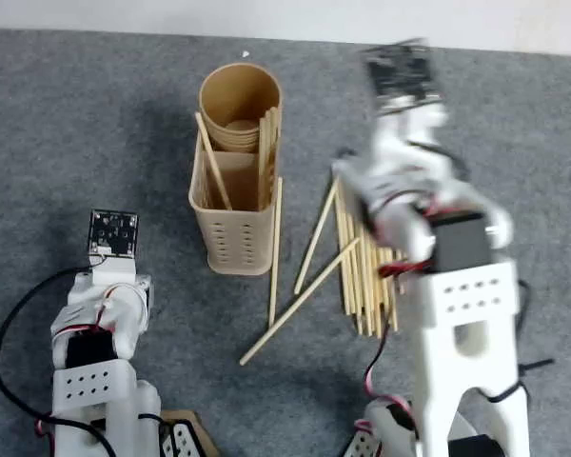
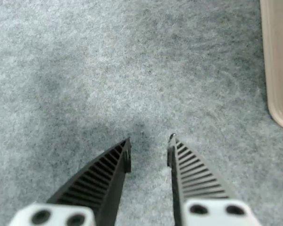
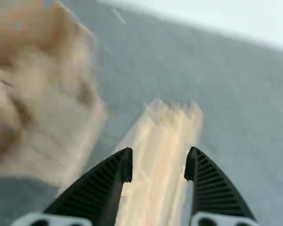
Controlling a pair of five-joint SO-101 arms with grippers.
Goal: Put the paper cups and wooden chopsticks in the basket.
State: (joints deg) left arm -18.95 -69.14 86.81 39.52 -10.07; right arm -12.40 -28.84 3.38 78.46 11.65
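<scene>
A tan perforated basket (image 1: 236, 224) stands at the middle of the grey carpet, with stacked paper cups (image 1: 240, 107) and a few wooden chopsticks (image 1: 213, 171) inside it. Loose chopsticks (image 1: 300, 300) lie to its right, and a bundle of chopsticks (image 1: 360, 281) lies under the right arm (image 1: 438, 238). My right gripper (image 3: 156, 155) is open high above that bundle (image 3: 160, 141), with the sticks showing between its fingers and the basket (image 3: 33, 94) close beside it. My left gripper (image 2: 148, 141) is open over bare carpet, left of the basket's wall (image 2: 278, 61).
One chopstick (image 1: 276, 249) lies against the basket's right side and another (image 1: 316, 236) slants beside it. The left arm (image 1: 100, 324) sits at the near left with its black cable (image 1: 5, 333) looping on the carpet. The carpet's far edge (image 1: 514, 43) meets a pale floor.
</scene>
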